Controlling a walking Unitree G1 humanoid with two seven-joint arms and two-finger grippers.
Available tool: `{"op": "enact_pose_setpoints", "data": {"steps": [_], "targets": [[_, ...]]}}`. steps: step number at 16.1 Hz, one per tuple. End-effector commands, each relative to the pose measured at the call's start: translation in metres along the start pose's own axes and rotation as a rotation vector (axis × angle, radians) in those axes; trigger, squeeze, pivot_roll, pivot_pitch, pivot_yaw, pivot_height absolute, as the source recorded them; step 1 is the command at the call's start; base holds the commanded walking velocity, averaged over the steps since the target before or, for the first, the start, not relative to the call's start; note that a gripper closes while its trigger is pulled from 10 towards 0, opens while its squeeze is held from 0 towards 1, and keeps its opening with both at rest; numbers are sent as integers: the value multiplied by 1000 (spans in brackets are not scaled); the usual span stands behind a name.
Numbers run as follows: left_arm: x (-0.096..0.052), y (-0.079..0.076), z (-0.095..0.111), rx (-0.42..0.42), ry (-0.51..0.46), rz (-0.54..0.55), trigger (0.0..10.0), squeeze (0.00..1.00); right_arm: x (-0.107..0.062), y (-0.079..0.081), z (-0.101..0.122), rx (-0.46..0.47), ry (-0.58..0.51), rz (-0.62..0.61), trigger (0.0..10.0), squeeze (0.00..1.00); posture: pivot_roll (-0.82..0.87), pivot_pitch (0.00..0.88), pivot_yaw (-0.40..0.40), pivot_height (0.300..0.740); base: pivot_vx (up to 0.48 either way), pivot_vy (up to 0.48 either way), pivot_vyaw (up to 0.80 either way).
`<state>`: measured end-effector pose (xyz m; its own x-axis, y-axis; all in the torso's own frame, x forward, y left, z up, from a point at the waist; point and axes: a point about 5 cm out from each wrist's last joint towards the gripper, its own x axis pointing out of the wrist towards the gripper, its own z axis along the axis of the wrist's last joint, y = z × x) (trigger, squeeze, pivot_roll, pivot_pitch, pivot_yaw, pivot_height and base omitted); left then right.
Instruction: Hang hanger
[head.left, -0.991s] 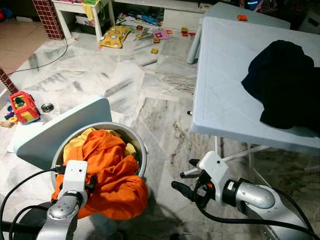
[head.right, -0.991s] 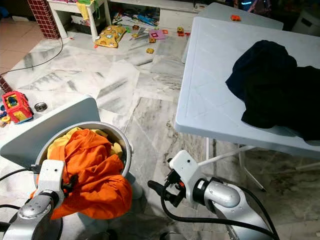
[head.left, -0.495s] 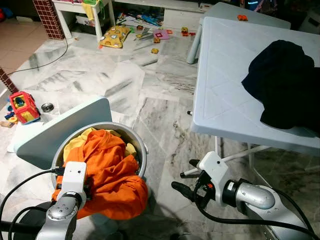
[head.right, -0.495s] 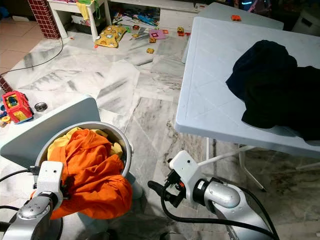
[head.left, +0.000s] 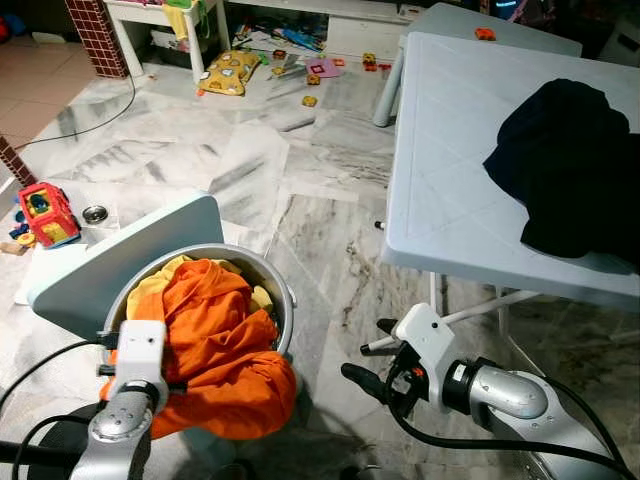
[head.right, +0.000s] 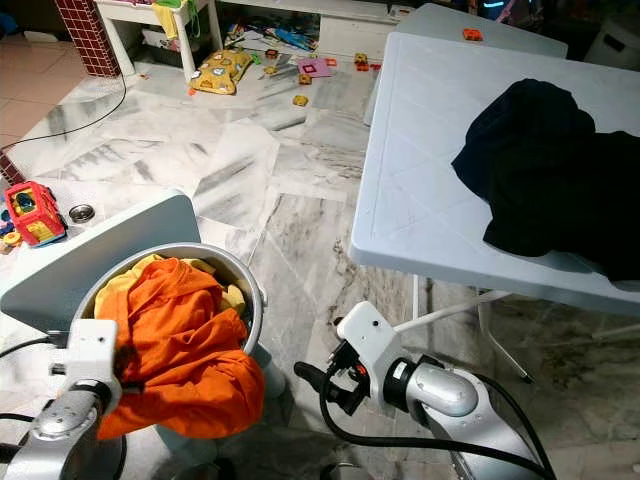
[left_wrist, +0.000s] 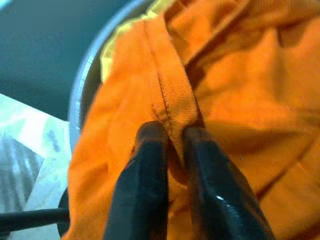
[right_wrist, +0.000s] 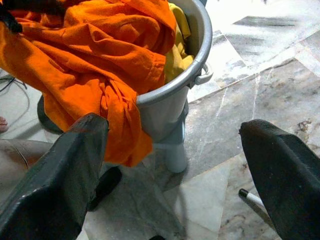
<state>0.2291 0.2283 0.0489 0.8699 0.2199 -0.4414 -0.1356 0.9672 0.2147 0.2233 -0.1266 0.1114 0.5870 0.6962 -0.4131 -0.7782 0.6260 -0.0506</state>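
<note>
While no hanger can be made out anywhere, we judge the step in hand to be drawing a garment out of the bucket (head.left: 285, 300) at about seven o'clock in the head view, ahead of any hanging. Our left claw (left_wrist: 170, 150) has its two black fingers (left_wrist: 145, 185) nipped tight on a hemmed fold of the orange cloth (head.left: 215, 350), which is heaped in the bucket and spills over its near rim. Our right claw (right_wrist: 175, 165) hangs low at five o'clock, fingers spread wide and gripping nothing, facing the bucket across the marble floor (head.left: 300, 170). A dark garment (head.left: 570, 165) lies on the white tabletop (head.left: 445, 150) at two o'clock. Next, we judge, the fold wants lifting clear without snagging the yellow cloth (head.right: 130, 283) beneath.
</note>
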Motion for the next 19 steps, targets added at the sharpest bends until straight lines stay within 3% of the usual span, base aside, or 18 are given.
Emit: {"op": "enact_pose_setpoints", "data": {"steps": [1, 4, 6, 7, 11, 13, 14, 16, 18, 19], "targets": [[0, 1, 10, -41, -55, 19, 0, 0, 0, 0, -4, 8, 13, 2, 10000, 0, -132, 169, -52, 740, 0, 0, 0], [-1, -7, 36, -130, -191, -22, 0, 0, 2, -1, -4, 2, 12, 1, 10000, 0, -130, 163, -54, 740, 0, 0, 0], [-4, -12, 66, -240, -323, -63, 0, 0, 3, -2, -4, -1, 10, -1, 10000, 0, -130, 158, -54, 740, 0, 0, 0], [-7, -20, 80, -349, -355, -142, 0, 0, 3, -2, -4, -1, 9, -2, 10000, 0, -128, 158, -54, 740, 0, 0, 0], [-15, -21, 125, -455, -527, -237, 0, 0, 5, -2, -5, 0, 6, -11, 10000, 0, -122, 151, -52, 740, 0, 0, 0], [-18, -22, 137, -550, -565, -295, 0, 0, 7, -2, -5, -1, 4, -12, 10000, 0, -121, 151, -50, 740, 0, 0, 0], [-20, -20, 137, -587, -573, -300, 0, 0, 7, -2, -5, -2, 2, -13, 10000, 0, -118, 152, -48, 740, 0, 0, 0], [-16, -3, 114, -604, -514, -164, 0, 0, 6, -2, -5, 4, 1, -18, 10000, 0, -120, 157, -48, 740, 0, 0, 0], [-15, 17, 75, -563, -389, 51, 0, 0, 5, -2, -8, 13, 4, -23, 10000, 0, -114, 164, -56, 740, 0, 0, 0], [-15, 21, 68, -546, -358, 97, 0, 0, 5, -2, -8, 13, 4, -23, 10000, 0, -114, 164, -56, 740, 0, 0, 0]]}}
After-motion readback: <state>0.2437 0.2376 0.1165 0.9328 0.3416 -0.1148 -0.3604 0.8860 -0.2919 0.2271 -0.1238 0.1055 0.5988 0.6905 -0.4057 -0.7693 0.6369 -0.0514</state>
